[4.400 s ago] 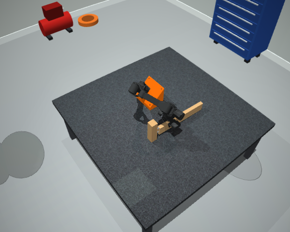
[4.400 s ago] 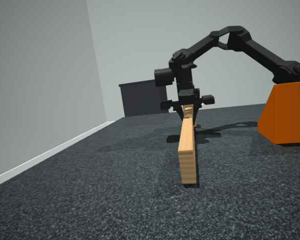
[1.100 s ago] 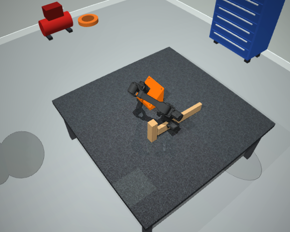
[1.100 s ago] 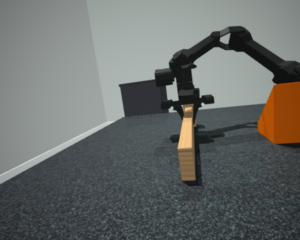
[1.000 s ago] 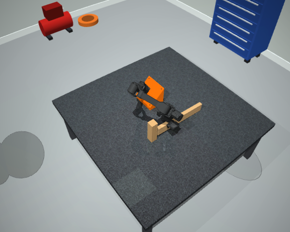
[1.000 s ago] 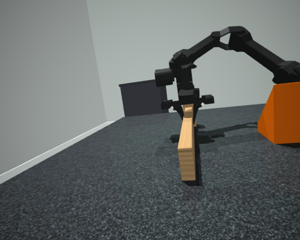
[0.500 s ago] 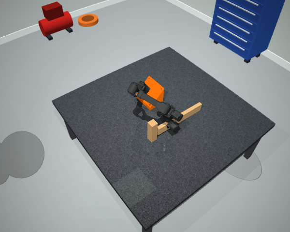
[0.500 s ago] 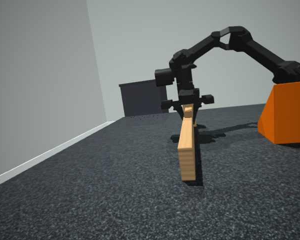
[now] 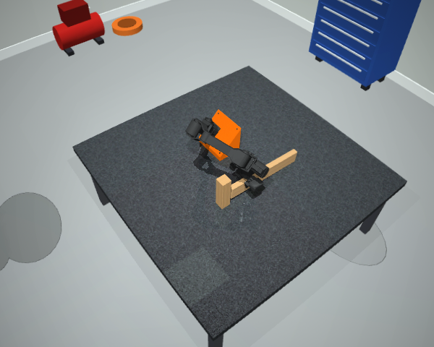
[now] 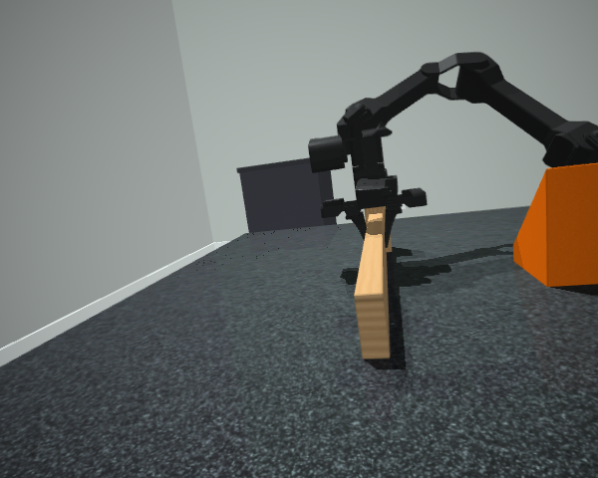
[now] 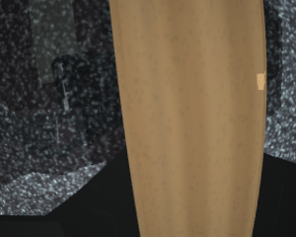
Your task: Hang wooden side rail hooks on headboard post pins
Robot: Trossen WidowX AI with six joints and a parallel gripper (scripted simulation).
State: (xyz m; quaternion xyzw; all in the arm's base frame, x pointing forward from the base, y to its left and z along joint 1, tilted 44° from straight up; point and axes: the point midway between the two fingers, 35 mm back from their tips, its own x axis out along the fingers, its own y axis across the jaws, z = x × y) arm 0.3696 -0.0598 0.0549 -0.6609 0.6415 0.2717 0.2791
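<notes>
Plain grey-green walls [image 9: 430, 56] [image 10: 392, 31] with white baseboards meet a smooth pale grey floor [image 9: 108, 85]. A tall blue metal drawer cabinet [image 9: 381, 48] with silver handles stands near one wall, on black feet.

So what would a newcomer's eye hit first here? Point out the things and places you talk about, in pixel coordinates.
The bright orange pedestal [image 9: 230, 129] [image 10: 580, 226] under the black arm, on the dark table. Then the pale wooden rail [image 9: 282, 163] [image 10: 372, 267] [image 11: 192, 118], clamped between the fingers, one end close by the upright post [image 9: 223, 192]. Behind, the tall blue drawer cabinet [image 9: 377, 48] on the floor.
</notes>
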